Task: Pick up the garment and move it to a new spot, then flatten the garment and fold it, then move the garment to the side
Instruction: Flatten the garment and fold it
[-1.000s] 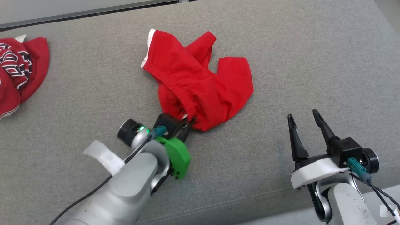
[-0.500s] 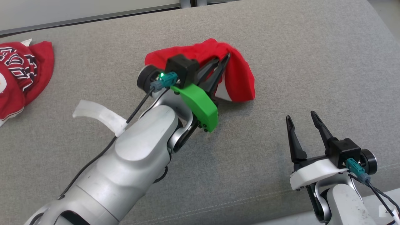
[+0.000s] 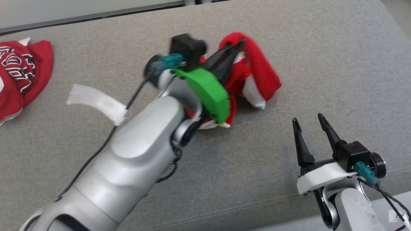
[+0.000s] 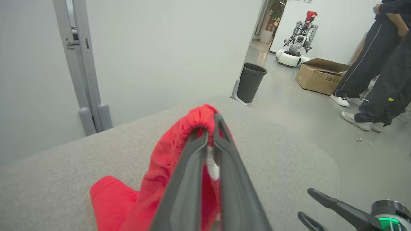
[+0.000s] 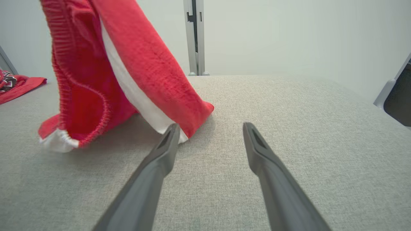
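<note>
The robot's left gripper (image 3: 237, 48) is clenched on the gathered elastic edge of a red cloth (image 3: 263, 73) with a white stripe, holding it up over the middle of the grey bench (image 3: 321, 48), toward the far edge. In the left wrist view the two dark fingers press together with the red hem bunched over their tips. The cloth hangs in folds from that grip, and in the right wrist view its lower end rests on the bench fabric. A green cover (image 3: 208, 93) sits on the left wrist, and a pale strip (image 3: 96, 101) sticks out from the forearm cable.

Another garment (image 3: 19, 77), a red jersey with black, white-outlined lettering, lies crumpled at the bench's left edge near the far corner, well apart from both grippers.

The right gripper (image 3: 307, 118) sits by the near edge on the right side, fingers spread and empty, pointing toward the cloth, whose lower end lies just beyond its fingertips.

Beyond the bench, the left wrist view takes in a black bin (image 4: 250, 81), a cardboard box (image 4: 321, 75), another robot (image 4: 298, 35) and the legs of two people (image 4: 379, 83) in dark trousers.
</note>
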`<state>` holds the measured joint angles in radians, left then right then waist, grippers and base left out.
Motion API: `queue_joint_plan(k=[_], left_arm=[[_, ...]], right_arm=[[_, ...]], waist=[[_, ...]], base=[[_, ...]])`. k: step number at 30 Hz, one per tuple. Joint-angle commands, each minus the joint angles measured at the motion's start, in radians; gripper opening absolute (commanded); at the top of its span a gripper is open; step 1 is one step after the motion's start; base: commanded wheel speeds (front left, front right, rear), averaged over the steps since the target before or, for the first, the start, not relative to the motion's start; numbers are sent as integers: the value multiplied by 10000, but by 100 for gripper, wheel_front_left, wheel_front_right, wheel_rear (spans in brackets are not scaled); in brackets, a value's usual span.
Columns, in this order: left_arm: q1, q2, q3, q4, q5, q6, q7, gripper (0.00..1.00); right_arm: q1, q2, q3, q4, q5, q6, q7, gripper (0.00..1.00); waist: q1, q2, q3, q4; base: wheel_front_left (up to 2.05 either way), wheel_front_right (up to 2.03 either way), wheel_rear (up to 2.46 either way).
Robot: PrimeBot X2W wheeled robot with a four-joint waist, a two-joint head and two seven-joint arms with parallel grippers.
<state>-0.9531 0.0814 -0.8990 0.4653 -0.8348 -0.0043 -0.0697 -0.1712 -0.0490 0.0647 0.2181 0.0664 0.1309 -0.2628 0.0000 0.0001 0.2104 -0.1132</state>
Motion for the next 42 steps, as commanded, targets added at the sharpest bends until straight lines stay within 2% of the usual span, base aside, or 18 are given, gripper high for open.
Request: queue_joint_plan(k=[1,7,12,20,24,25,26,27,35,42], left_arm=[[359,346,180,303,-236,40,51,0],[1063,1071,741,1575,-905,5,26,0],[1233,1425,1068,2360,-1234,-42,17,0],[1356,2163,1242,3850,-1475,-351,251,0],[1317,2265,1309,4471,-1537,-578,87,0],[1343,2204,1330,4549,-1556,-609,-36,27],[1392,2126,1348,4631,-1569,-643,-168,68],[1438,2049,1352,4700,-1559,-661,-321,100],[1771,1517,1324,4931,-1304,-554,-1573,100],[2735,1280,1677,3876,-1017,-232,-1960,100]], right_arm=[[-82,-26,-52,-38,66,-3,-41,100],[-53,-28,-258,-98,-75,-3,-41,100],[-179,-28,-250,-96,-184,-3,-41,100],[-352,-28,-124,-126,-383,-3,-41,100],[-519,-28,-11,-11,-565,-3,-41,100],[-578,-26,18,21,-591,-3,-41,100],[-645,-28,37,56,-623,-3,-41,100],[-698,-28,51,101,-658,-3,-41,100],[-1294,-345,237,734,-649,-3,9,100],[-2073,-1232,1232,2047,-88,-3,630,100]], waist=[[0,-1,84,67],[0,-1,276,357],[0,-1,372,556],[0,-1,528,717],[0,-1,583,750],[0,-1,584,764],[0,-1,584,787],[0,-1,583,815],[0,-1,494,1272],[0,-1,399,2051]], base=[[0,0,0],[0,0,0],[0,0,0],[0,0,0],[0,0,0],[0,0,0],[0,0,0],[0,0,0],[0,0,0],[0,0,0]])
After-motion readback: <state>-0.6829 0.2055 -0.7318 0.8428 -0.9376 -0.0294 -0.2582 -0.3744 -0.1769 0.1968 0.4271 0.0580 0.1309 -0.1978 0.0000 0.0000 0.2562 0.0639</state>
